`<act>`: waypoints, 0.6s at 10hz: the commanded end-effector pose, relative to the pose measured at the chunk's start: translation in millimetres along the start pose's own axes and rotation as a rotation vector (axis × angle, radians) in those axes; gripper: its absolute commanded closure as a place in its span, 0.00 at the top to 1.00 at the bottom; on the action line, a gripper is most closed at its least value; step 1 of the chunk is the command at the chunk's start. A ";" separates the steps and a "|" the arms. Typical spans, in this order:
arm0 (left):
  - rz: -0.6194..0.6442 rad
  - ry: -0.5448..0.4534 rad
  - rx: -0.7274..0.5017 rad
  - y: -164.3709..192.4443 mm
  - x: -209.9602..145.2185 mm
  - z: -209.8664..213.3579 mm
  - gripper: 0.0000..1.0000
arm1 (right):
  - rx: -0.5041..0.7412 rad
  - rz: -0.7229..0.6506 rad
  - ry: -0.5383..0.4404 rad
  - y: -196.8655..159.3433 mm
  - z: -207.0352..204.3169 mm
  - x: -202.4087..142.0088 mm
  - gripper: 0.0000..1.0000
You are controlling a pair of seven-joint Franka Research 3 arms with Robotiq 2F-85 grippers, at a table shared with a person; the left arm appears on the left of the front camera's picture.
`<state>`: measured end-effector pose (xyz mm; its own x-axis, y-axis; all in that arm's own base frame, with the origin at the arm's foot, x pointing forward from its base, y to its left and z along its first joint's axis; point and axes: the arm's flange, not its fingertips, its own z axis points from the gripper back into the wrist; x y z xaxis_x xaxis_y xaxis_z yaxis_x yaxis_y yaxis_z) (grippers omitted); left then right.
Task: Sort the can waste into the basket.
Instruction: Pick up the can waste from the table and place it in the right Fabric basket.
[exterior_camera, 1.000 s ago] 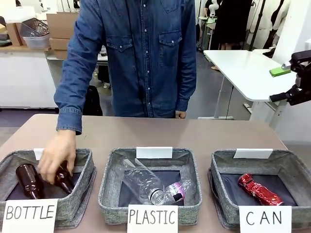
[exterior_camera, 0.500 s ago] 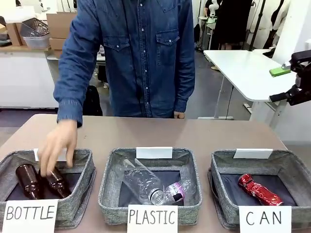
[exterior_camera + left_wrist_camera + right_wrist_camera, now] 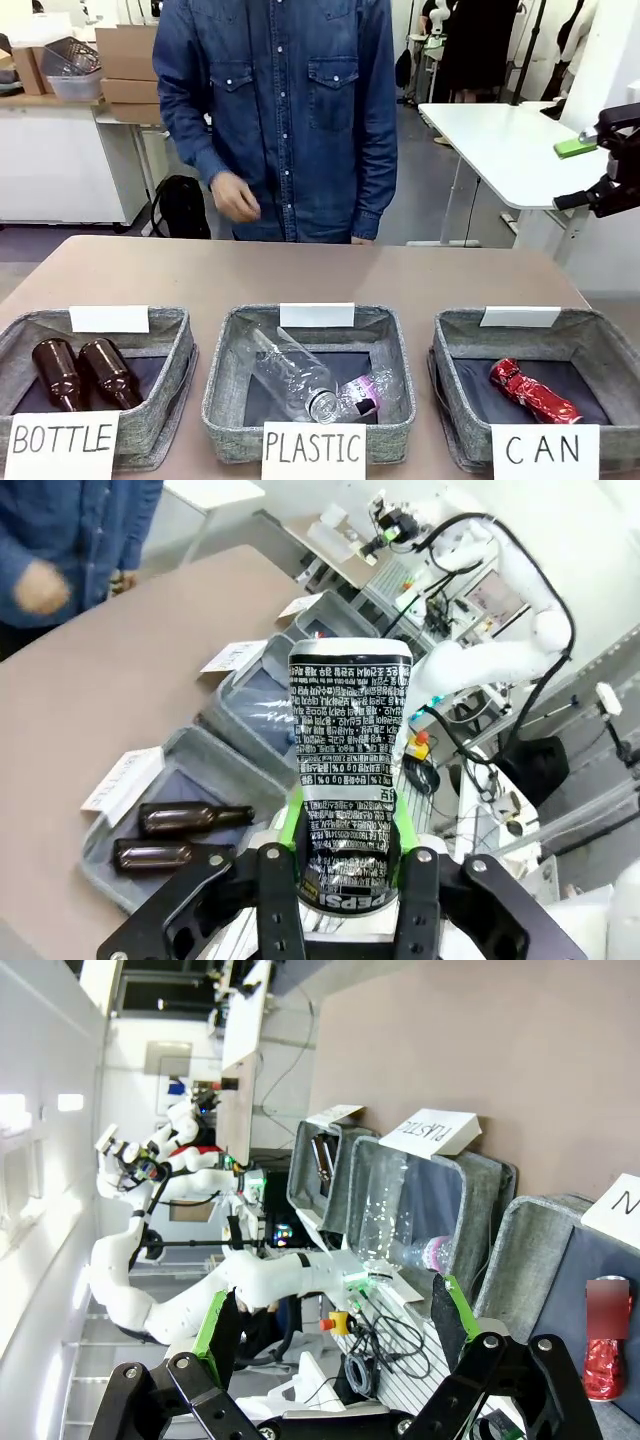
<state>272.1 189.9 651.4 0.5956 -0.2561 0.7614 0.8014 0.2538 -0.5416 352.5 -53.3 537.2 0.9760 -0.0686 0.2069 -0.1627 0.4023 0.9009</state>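
One can held, one can already in the square grey fabric basket labelled CAN (image 3: 590, 345).
Left of that basket, our left gripper (image 3: 345, 865) is clamped on the black and silver drink can (image 3: 348, 780); inside it lies the crushed red can (image 3: 534, 391); above it, our right gripper (image 3: 340, 1325) is spread wide, holding nothing.

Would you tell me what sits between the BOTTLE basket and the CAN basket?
In the front view, the PLASTIC basket, holding clear plastic bottles, sits between the BOTTLE basket and the CAN basket.
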 end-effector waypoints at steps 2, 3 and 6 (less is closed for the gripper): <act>0.027 -0.004 -0.011 -18.5 40.2 -104.3 0.00 | -0.001 0.053 -0.041 15.7 37.3 -5.5 1.00; 0.030 0.031 -0.041 -23.1 55.9 -145.3 0.00 | 0.019 0.071 -0.070 26.5 82.6 -13.9 1.00; 0.007 0.088 -0.108 -47.5 84.1 -262.5 0.00 | 0.034 -0.001 -0.155 16.6 200.1 -47.5 1.00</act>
<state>297.6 -65.0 648.9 0.5990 -0.3638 0.7133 0.7925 0.1419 -0.5931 268.3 -195.9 616.3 0.9377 -0.1859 0.2936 -0.2022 0.3954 0.8960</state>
